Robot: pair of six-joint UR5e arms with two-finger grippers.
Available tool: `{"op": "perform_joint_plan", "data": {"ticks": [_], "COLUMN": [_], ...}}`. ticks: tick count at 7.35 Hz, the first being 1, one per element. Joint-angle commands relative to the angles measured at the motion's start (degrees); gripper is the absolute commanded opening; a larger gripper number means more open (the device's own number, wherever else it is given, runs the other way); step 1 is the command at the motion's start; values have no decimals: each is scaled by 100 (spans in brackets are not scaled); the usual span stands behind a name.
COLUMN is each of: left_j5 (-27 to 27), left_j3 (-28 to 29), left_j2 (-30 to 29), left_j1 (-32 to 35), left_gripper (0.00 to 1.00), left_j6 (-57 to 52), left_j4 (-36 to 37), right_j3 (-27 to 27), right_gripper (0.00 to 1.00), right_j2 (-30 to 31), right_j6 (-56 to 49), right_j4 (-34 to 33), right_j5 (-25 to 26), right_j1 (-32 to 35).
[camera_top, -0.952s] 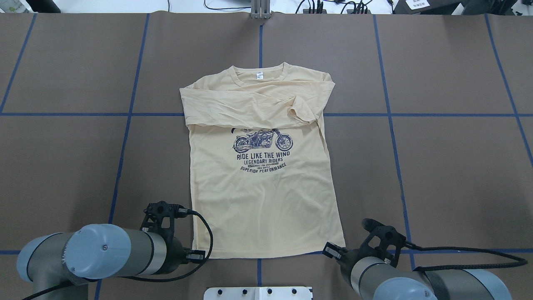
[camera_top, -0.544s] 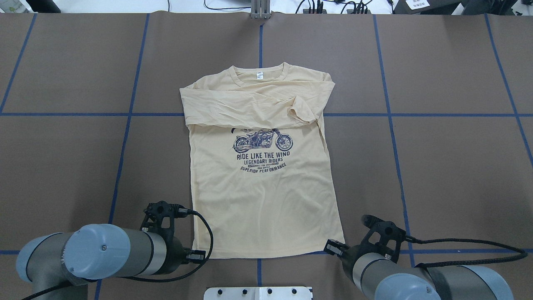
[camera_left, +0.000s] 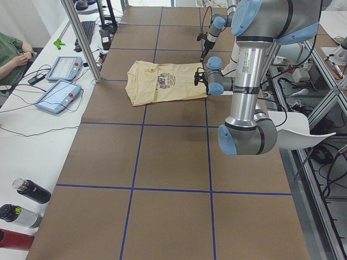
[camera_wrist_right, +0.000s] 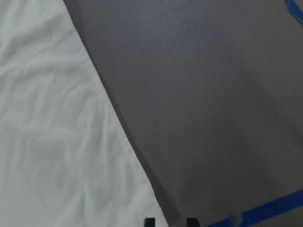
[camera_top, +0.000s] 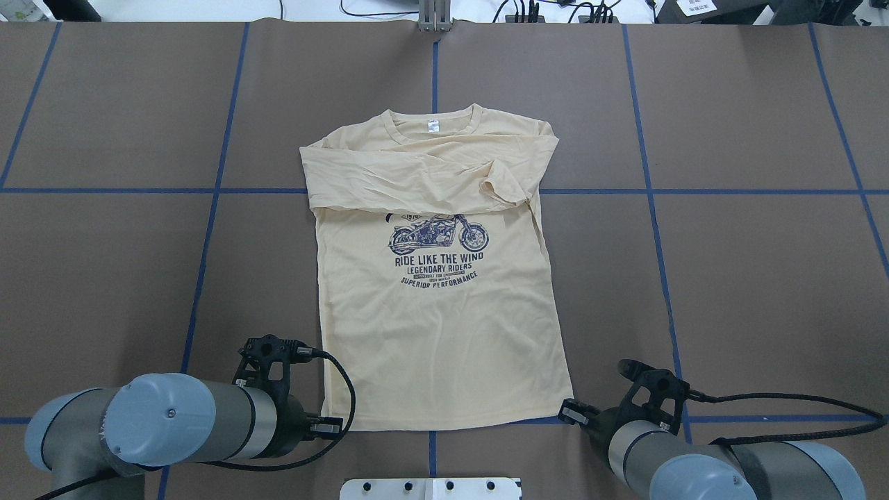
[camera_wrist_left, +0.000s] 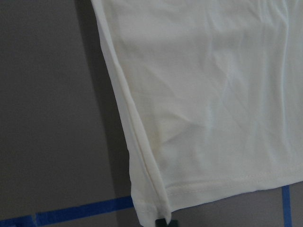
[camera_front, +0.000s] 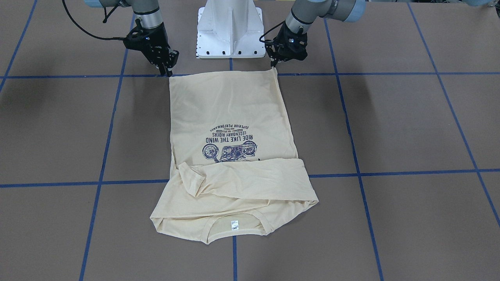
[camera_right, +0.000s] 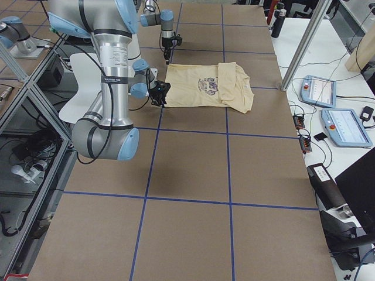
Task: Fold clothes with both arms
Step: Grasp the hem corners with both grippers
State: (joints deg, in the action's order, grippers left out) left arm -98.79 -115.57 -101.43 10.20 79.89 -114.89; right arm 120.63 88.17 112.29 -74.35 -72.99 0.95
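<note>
The cream T-shirt (camera_top: 437, 333) lies flat on the table, motorcycle print up, both sleeves folded across the chest, collar at the far end; it also shows in the front view (camera_front: 230, 105). My left gripper (camera_top: 323, 421) (camera_front: 274, 67) sits at the hem's left corner. In the left wrist view its tips (camera_wrist_left: 163, 222) look closed together on that corner of the cloth (camera_wrist_left: 213, 94). My right gripper (camera_top: 571, 413) (camera_front: 168, 72) is at the hem's right corner. In the right wrist view it (camera_wrist_right: 170, 222) is open, one tip over the cloth (camera_wrist_right: 47, 142), one over the table.
The white pedestal base (camera_front: 229, 29) stands just behind the hem between both arms. Blue tape lines (camera_top: 208, 191) cross the brown table. Control pendants (camera_left: 57, 95) and bottles (camera_left: 30, 190) lie on a side bench beyond the table's far edge.
My right gripper has shifted a little to the right along the hem line, toward the shirt's right corner edge. The left arm and the shirt have not moved.
</note>
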Motion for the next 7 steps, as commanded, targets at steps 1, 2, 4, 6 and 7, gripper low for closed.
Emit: {"op": "perform_joint_plan", "data": {"ticks": [1, 2, 4, 6, 7], "left_j5": [0, 0, 0, -96, -97], "left_j3": [0, -44, -219, -308, -299], "left_j2": [0, 9, 0, 0, 0], "left_j1": [0, 0, -9, -26, -26], "left_gripper": [0, 0, 0, 0, 0], "left_j6": [0, 0, 0, 0, 0], "left_j4": [2, -7, 219, 415, 406], "right_j3": [-48, -65, -92, -127, -240], "right_gripper": [35, 35, 40, 45, 45], "right_j2": [-19, -28, -37, -63, -211], "right_j6": [-6, -6, -6, -6, -6], "right_j4": [70, 70, 70, 70, 70], "right_j5": [48, 127, 189, 215, 224], "right_j1": [-24, -33, -42, -59, -59]}}
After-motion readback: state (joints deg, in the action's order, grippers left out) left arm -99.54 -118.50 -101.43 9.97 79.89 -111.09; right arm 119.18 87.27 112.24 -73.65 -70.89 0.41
